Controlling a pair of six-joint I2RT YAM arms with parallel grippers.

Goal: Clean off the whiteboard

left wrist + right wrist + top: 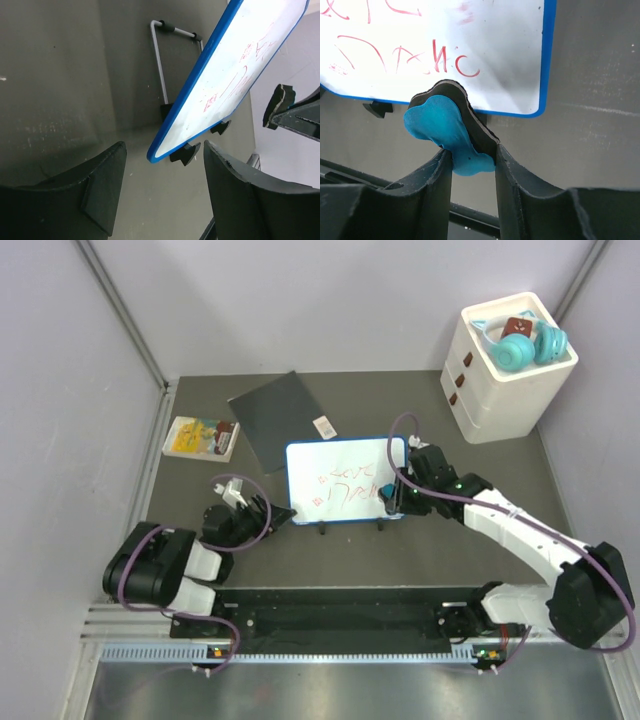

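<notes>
The whiteboard [345,481], white with a blue frame and black feet, stands tilted on its wire stand mid-table and bears red scribbles [440,57]. My right gripper [390,495] is shut on a blue eraser with a black felt pad [450,130], held at the board's lower right corner. My left gripper [262,512] is open and empty just left of the board's lower left corner [155,156]. The eraser also shows at the right of the left wrist view [277,104].
A dark grey flat sheet [275,415] lies behind the board, with a small card [323,426] beside it. A yellow packet [200,437] lies at the back left. A white drawer box [505,370] holding teal headphones [520,345] stands at the back right.
</notes>
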